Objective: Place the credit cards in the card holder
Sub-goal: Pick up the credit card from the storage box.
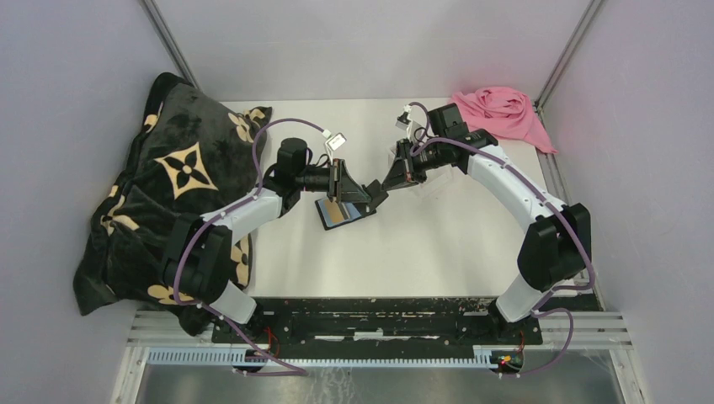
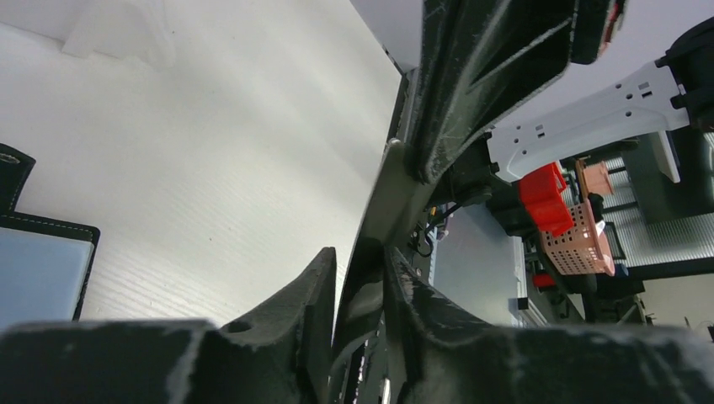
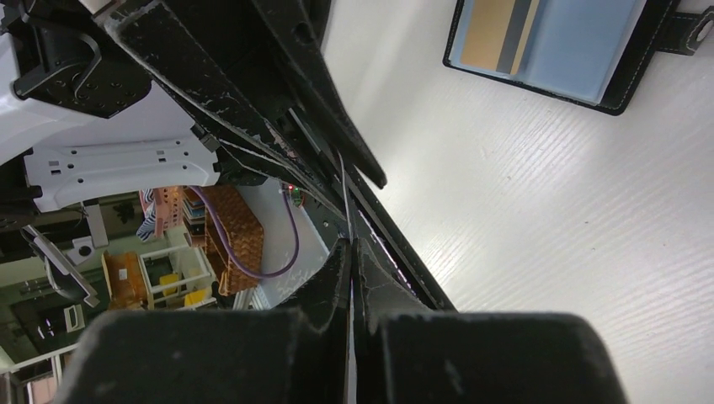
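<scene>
- On the white ribbed table [image 1: 421,252], nearest the arm bases, a small black folding card holder [image 1: 341,212] with a blue-grey lining lies open and flat, a little left of the table's middle. The right wrist view has it at 1 o'clock [image 3: 572,42]. The left wrist view has a corner of it at 9 o'clock [image 2: 38,269].
- A thin tan plastic card with a dark stripe, the tan card [image 3: 492,29], sits tucked into the lining of the card holder.
- Just beyond the card holder, at about 1 o'clock from it, the two claws meet tip to tip above the table.
- The left claw [image 1: 360,192] reaches in from 9 o'clock. In its own view [image 2: 360,257] its two black fingers [image 2: 295,303] stand a narrow way apart. A thin dark grey plastic card, the held card [image 2: 380,198], stands on edge between them. One finger lies against the held card, and a light sliver seems to show beside the other. This claw is partly open around the card, not clamped on it.
- The right claw [image 1: 380,183] comes in from 3 o'clock. In its own view [image 3: 349,244] the fingers are pressed fully together on the held card [image 3: 343,194], which shows only as a fine pale edge running away from the tips. The card is off the table.
- At 9 o'clock, a black plush blanket [image 1: 168,185] with tan flower shapes is heaped along the table's left side.
- Farthest off, at 1 o'clock in the back corner, lies a crumpled pink cloth [image 1: 505,114].
</scene>
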